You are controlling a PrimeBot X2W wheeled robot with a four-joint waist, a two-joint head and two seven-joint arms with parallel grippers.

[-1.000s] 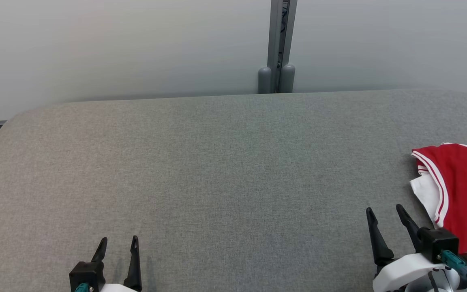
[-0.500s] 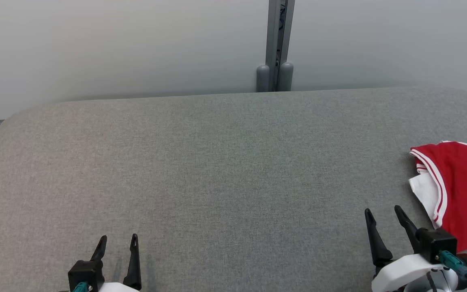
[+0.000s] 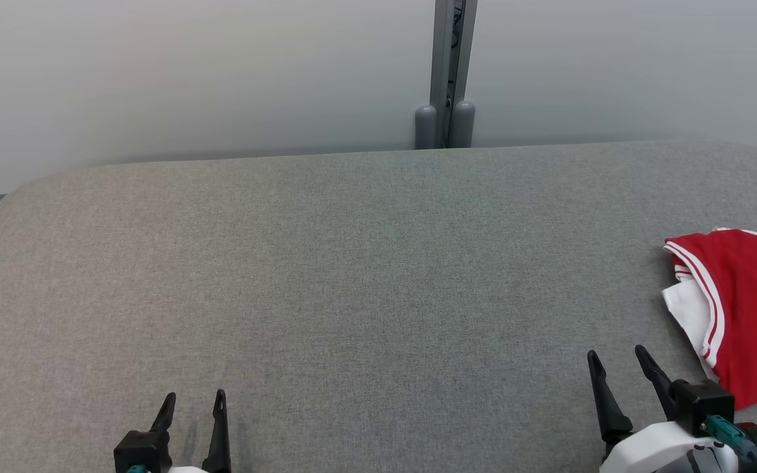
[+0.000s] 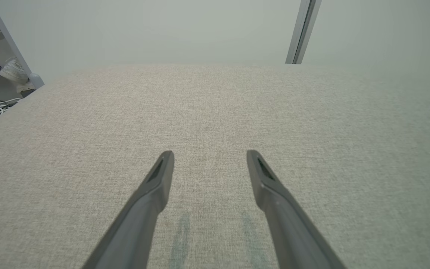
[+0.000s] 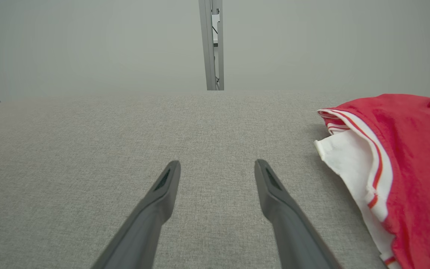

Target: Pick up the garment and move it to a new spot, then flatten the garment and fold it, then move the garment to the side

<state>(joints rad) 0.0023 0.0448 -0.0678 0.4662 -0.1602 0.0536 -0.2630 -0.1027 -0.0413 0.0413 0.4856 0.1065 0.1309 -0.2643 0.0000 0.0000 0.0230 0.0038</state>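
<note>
Fabric table (image 3: 352,276) bears red garment (image 3: 753,309) before pale wall (image 3: 188,72).

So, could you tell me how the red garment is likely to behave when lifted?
The garment lies rumpled, its striped edge folded over, so it will probably hang limp. It looks thin, so likely light. On the woven grey table it may drag, not slide.

Soft, even light from overhead keeps everything bright, and the weave of the grey table (image 3: 352,263) reads sharp in the head view. Two faint, bluish shadows lie on it beneath the left hand (image 4: 210,153) in its wrist view. Both wrist views bow at the edges, and the far wall (image 5: 88,45) looks hazy.
</note>
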